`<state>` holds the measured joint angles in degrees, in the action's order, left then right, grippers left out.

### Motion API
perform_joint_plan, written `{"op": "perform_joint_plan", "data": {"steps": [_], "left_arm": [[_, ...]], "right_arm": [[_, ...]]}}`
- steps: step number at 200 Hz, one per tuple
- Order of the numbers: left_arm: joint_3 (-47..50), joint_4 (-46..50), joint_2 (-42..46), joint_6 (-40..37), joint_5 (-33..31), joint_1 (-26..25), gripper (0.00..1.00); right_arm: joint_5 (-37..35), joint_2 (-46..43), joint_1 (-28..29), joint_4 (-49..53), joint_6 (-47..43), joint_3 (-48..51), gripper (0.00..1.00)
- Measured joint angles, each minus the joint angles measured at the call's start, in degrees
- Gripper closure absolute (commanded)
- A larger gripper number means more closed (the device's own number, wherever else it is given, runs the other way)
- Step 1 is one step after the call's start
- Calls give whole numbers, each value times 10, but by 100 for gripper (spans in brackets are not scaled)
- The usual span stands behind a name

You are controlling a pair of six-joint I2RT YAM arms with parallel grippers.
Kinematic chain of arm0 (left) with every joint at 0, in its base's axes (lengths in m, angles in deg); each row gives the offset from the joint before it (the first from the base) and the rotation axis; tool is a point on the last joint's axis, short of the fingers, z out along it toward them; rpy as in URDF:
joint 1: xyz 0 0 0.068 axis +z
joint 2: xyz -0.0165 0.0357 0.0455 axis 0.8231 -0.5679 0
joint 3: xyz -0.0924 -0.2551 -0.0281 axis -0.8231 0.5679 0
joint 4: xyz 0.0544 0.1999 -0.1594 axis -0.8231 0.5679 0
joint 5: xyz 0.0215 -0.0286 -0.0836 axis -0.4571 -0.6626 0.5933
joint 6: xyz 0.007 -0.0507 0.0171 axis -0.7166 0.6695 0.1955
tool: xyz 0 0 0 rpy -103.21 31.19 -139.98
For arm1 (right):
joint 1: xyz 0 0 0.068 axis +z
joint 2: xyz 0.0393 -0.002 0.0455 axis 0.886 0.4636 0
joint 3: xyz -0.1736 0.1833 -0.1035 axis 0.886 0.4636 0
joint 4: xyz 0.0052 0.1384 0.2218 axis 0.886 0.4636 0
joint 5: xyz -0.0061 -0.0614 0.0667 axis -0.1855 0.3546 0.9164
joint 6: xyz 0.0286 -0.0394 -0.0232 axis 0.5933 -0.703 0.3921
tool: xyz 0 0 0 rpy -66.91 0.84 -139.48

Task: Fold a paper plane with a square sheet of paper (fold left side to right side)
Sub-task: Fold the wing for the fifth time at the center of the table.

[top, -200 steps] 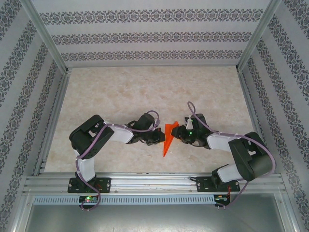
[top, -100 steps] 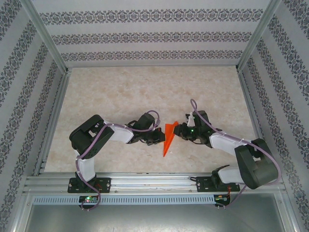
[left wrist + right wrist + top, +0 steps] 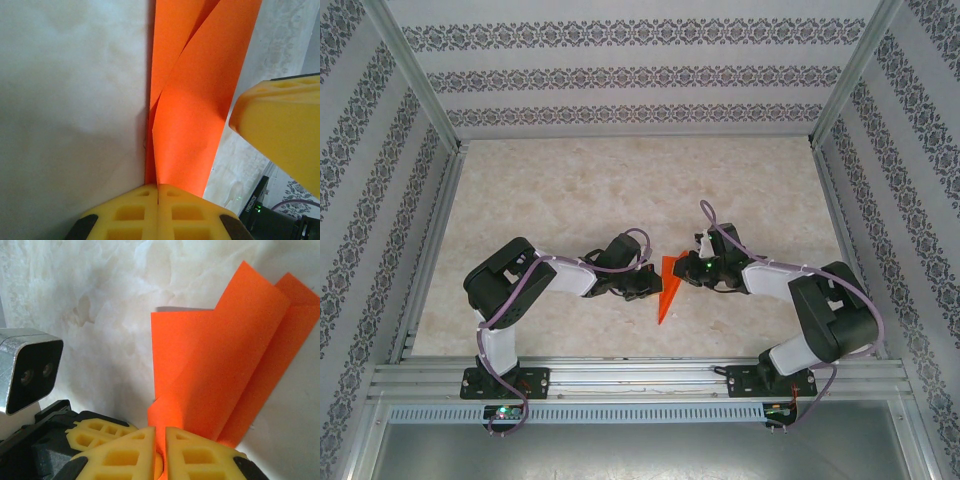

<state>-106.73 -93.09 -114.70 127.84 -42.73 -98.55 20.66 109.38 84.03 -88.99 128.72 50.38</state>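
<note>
Your bench (image 3: 570, 190) is a pale, marbled beige slab. It is boxed in on three sides by walls (image 3: 620, 75) papered in white with dark patterned bands, and aluminium posts stand at the corners. An aluminium rail (image 3: 640, 375) runs along the near edge, where both arm bases are bolted.

The paper plane (image 3: 666, 285) sits near the middle of the bench, towards the near side, between the two wrists. It is a slim orange-red dart whose long axis runs far to near. Its sharp tip aims at the near rail, leaning a touch to your left, and its wide end faces the back wall.

In the left wrist view, your left fingers (image 3: 135, 210) are pressed together on the plane (image 3: 190, 115), whose folded layers rise straight out of the seam. In the right wrist view, your right fingers (image 3: 195, 455) are drawn almost together, pinching the lower edge of the paper (image 3: 215, 375).

Compared with a second ago, the right fingers have narrowed onto the paper, and the right arm's elbow has swung in closer to the centre. The left arm and the plane sit where they were.
</note>
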Motion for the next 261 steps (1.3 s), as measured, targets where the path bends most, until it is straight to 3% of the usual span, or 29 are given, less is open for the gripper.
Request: {"op": "perform_joint_plan", "data": {"steps": [209, 261], "left_arm": [[0, 2, 1, 0, -2, 0, 100], [0, 2, 2, 0, -4, -1, 99]], "right_arm": [[-13, 42, 0, 7, -7, -7, 87], [-13, 45, 0, 17, -14, -10, 96]]}}
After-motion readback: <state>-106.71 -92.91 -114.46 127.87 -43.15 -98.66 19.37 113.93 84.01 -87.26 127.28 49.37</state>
